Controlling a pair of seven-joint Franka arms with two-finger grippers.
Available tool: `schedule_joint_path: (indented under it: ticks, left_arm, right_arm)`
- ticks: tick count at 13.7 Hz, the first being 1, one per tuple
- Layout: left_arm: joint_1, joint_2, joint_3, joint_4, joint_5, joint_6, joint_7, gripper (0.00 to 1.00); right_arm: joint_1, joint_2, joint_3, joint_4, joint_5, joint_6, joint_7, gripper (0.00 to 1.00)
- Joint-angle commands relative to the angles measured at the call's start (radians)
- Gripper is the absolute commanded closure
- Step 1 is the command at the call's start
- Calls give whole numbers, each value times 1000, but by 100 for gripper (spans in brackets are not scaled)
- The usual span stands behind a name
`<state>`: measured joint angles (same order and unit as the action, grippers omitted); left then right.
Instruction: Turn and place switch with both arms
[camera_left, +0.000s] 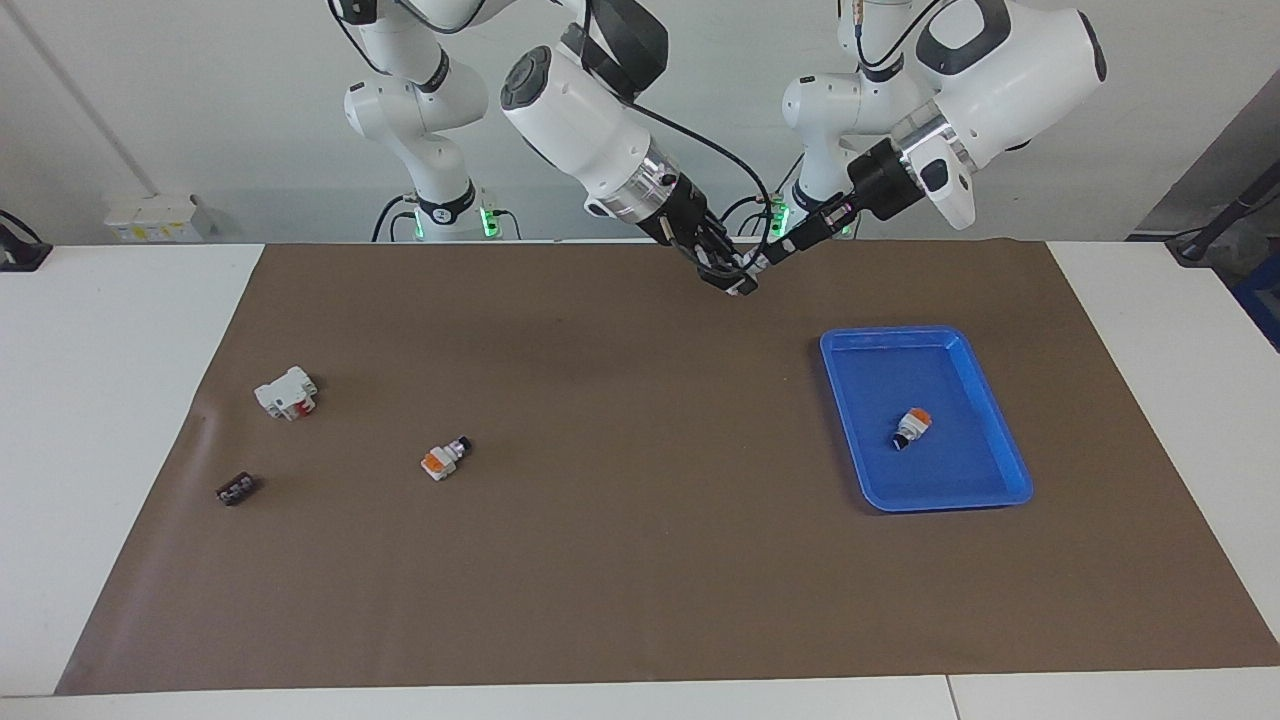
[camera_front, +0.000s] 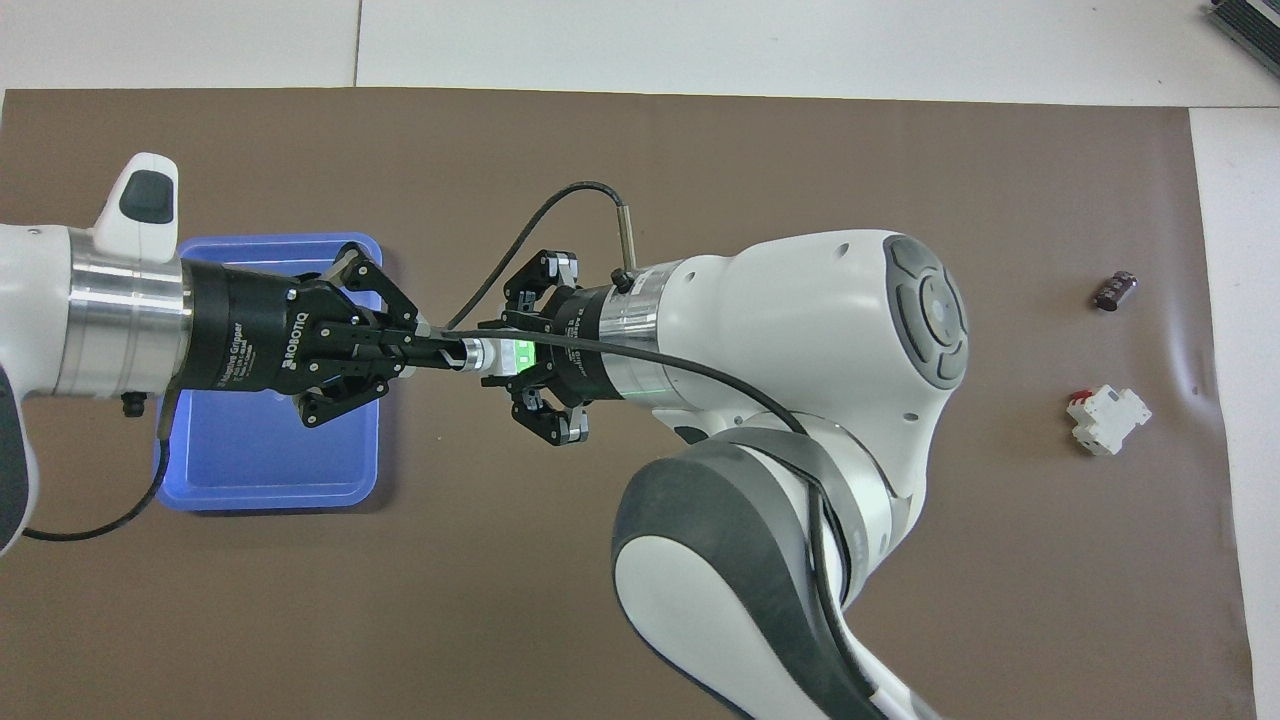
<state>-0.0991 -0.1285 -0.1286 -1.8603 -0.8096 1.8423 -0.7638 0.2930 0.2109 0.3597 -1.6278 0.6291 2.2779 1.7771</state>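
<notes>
The switch (camera_front: 487, 354) hangs in the air between both arms, its bright green end block (camera_front: 520, 355) turned up toward the overhead camera. My left gripper (camera_front: 445, 352) is shut on its black knob end. My right gripper (camera_front: 512, 357) is shut on its green block end. In the facing view the two hands meet tip to tip over the brown mat (camera_left: 640, 560), by the edge at the robots' end. There the left gripper (camera_left: 768, 254) and right gripper (camera_left: 737, 281) hide most of the switch (camera_left: 752, 267).
A blue tray (camera_left: 925, 340) lies toward the left arm's end and holds an orange-ended switch (camera_left: 910, 425). Another orange-ended switch (camera_left: 443, 459), a white block with red (camera_left: 286, 392) and a small dark part (camera_left: 235, 489) lie toward the right arm's end.
</notes>
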Motion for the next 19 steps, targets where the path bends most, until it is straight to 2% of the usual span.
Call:
schedule_joint_path:
  ticks: [1, 7, 16, 19]
  left_arm:
    - [-33, -26, 1, -26, -28, 8, 162, 100]
    - [-31, -28, 3, -30, -28, -35, 668, 100]
    - [-54, -36, 3, -31, -22, -55, 1153, 100]
    - [-47, -39, 6, -28, -13, -143, 1259, 100]
  right_arm:
    - [-3, -7, 12, -9, 6, 9, -22, 100]
    - [-9, -12, 12, -9, 6, 9, -22, 100]
    - [-11, -13, 12, -9, 6, 9, -22, 100]
    - [-12, -15, 12, -9, 6, 9, -22, 100]
